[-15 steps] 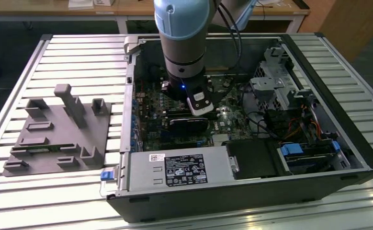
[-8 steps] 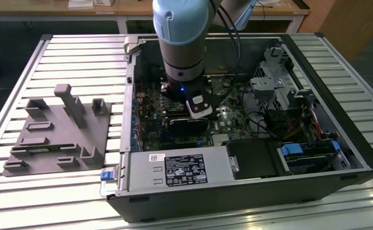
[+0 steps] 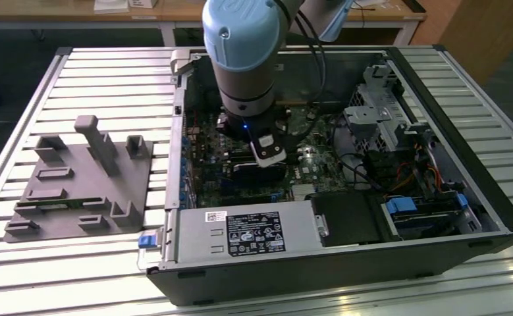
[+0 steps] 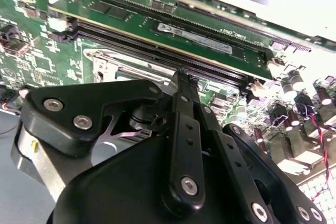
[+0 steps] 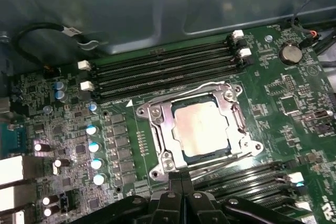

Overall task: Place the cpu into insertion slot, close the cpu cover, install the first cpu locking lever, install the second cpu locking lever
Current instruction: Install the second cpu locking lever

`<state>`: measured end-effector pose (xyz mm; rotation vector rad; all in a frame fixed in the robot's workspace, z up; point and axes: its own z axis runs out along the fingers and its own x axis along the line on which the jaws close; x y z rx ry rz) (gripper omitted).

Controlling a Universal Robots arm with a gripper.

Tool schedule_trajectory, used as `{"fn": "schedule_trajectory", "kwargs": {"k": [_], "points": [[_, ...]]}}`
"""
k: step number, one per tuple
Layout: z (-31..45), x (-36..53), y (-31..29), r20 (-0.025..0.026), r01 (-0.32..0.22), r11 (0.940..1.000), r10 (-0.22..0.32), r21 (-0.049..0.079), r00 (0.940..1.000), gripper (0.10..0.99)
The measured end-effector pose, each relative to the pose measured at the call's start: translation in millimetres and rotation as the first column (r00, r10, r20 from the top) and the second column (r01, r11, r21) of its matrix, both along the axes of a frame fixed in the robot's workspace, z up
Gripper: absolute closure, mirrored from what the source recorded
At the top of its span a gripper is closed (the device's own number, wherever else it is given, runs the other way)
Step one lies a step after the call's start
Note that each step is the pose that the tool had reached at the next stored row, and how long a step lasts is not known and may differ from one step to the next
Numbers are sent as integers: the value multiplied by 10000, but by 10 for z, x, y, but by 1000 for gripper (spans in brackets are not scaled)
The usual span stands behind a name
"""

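In the first wrist view the cpu (image 5: 202, 129), a dull silvery-tan square, lies in the socket on the green motherboard. The cpu cover (image 5: 157, 129), a silvery frame, lies flat around it. One locking lever (image 5: 194, 88) runs along the socket edge by the memory slots. Another lever (image 5: 220, 163) lies slanted along the opposite edge, right at my fingertips. My gripper (image 5: 181, 182) hovers at that edge with its black fingers pressed together and nothing visible between them. The second wrist view shows the gripper (image 4: 181, 74) low over the socket's corner (image 4: 105, 59).
The arm (image 3: 243, 59) reaches down into the open computer case (image 3: 493, 197). Memory slots (image 5: 163, 72) and capacitors (image 5: 94, 145) flank the socket. A memory stick (image 4: 173, 30) sits close by. A power supply (image 3: 247, 234), cables and a drive cage (image 3: 379, 112) crowd the case. A grey fixture (image 3: 80, 178) rests on the slatted table.
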<state>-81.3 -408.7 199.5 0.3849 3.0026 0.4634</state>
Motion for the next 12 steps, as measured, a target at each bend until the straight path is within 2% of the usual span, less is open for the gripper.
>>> {"fn": "schedule_trajectory", "kwargs": {"k": [3, 12], "points": [[-21, -19, -5, 1, -3, 9997, 3, 225, 10000, 980], [-76, -77, -37, 1, -2, 9974, 2, 725, 10000, 980]]}}
